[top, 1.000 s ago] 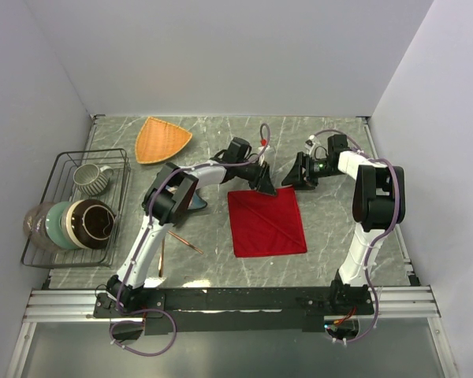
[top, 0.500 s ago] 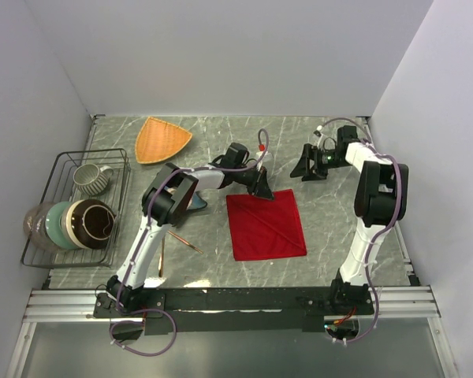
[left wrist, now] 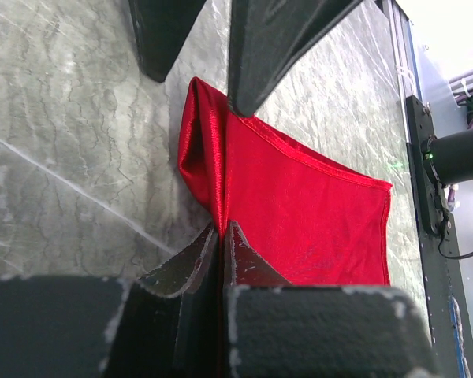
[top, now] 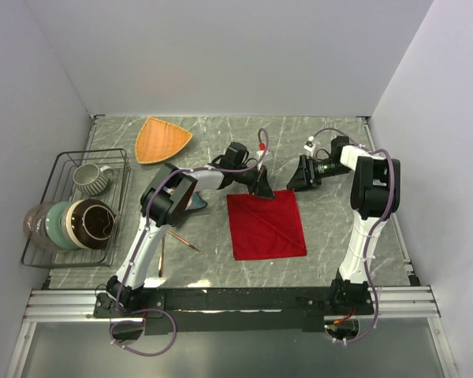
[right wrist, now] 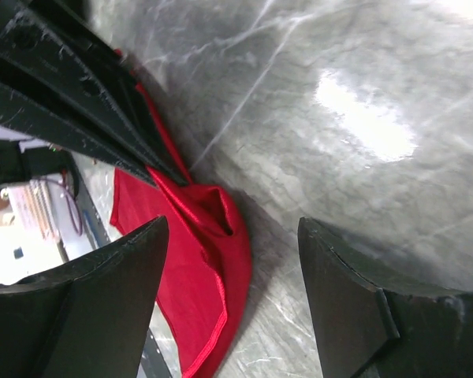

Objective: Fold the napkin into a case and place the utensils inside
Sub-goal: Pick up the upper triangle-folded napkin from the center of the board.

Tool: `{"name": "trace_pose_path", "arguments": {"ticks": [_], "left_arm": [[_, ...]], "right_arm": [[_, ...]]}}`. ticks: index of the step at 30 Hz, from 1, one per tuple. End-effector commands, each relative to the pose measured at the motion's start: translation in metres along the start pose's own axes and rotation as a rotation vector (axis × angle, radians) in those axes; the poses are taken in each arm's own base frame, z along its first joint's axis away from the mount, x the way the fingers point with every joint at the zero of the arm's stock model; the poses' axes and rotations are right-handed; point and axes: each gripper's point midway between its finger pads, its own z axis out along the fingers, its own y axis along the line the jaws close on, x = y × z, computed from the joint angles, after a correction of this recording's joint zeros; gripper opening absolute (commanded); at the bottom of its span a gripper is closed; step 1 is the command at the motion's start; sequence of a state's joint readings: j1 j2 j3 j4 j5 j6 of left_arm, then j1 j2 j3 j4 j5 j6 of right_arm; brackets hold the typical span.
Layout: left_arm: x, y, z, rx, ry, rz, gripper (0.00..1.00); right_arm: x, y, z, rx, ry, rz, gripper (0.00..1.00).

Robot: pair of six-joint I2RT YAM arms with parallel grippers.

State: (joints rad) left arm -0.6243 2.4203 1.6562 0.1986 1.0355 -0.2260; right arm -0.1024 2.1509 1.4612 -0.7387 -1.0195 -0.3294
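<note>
The red napkin point(top: 266, 225) lies flat as a folded square in the middle of the table. My left gripper point(top: 262, 189) is shut on its far edge, which stands up in a pinched ridge point(left wrist: 209, 157) in front of the shut jaws point(left wrist: 221, 230). My right gripper point(top: 296, 179) is open and empty just beyond the napkin's far right corner; in its wrist view the raised cloth point(right wrist: 209, 236) lies between the spread fingers point(right wrist: 118, 291), not touching them. Two thin copper utensils point(top: 162, 254) lie on the table left of the napkin, by the left arm.
An orange triangular plate point(top: 162, 138) sits at the far left. A wire rack point(top: 38, 228) with a mug point(top: 89, 178) and bowls point(top: 87, 224) stands at the left edge. A blue dish point(top: 199, 201) shows partly under the left arm.
My right gripper drew back from the napkin's far corner, then returned close to it, still open. My left gripper has closed on the napkin's far edge, barely moving.
</note>
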Motion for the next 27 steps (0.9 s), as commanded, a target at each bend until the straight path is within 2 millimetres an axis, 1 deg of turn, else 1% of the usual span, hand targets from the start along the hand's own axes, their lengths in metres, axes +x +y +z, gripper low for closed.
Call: {"name": "trace_pose_path", "arguments": {"ticks": [1,5,10,13,16,17,22,23,25,26,27], "left_arm": [[-0.027,-0.026,-0.003,0.065,-0.034,0.12,0.1],[-0.026,-0.026,-0.002,0.067,-0.031,0.124,0.1],[-0.025,-0.028,-0.003,0.08,-0.031,0.124,0.1],[-0.024,-0.027,-0.003,0.084,-0.029,0.125,0.1],[-0.022,-0.027,-0.004,0.091,-0.024,0.121,0.1],[-0.022,-0.027,-0.004,0.097,-0.022,0.12,0.1],[-0.02,-0.027,-0.004,0.107,-0.027,0.102,0.1],[-0.02,-0.025,-0.005,0.103,-0.029,0.098,0.1],[-0.022,-0.024,-0.005,0.104,-0.037,0.088,0.1],[-0.023,-0.023,-0.006,0.105,-0.04,0.084,0.11],[-0.023,-0.022,-0.006,0.101,-0.042,0.079,0.13]], "right_arm": [[0.0,0.009,0.005,-0.07,0.019,-0.048,0.74],[0.006,0.015,0.006,-0.107,0.035,-0.065,0.72],[0.012,0.021,0.008,-0.131,0.059,-0.103,0.64],[0.012,0.022,0.008,-0.141,0.061,-0.107,0.61],[0.013,0.023,0.007,-0.148,0.066,-0.117,0.55],[0.013,0.023,0.007,-0.149,0.068,-0.122,0.51],[0.014,0.024,0.005,-0.157,0.076,-0.134,0.42],[0.013,0.023,0.005,-0.156,0.078,-0.138,0.37],[0.015,0.025,0.005,-0.165,0.086,-0.141,0.32],[0.015,0.025,0.005,-0.167,0.088,-0.139,0.23],[0.016,0.026,0.005,-0.171,0.094,-0.147,0.17]]}}
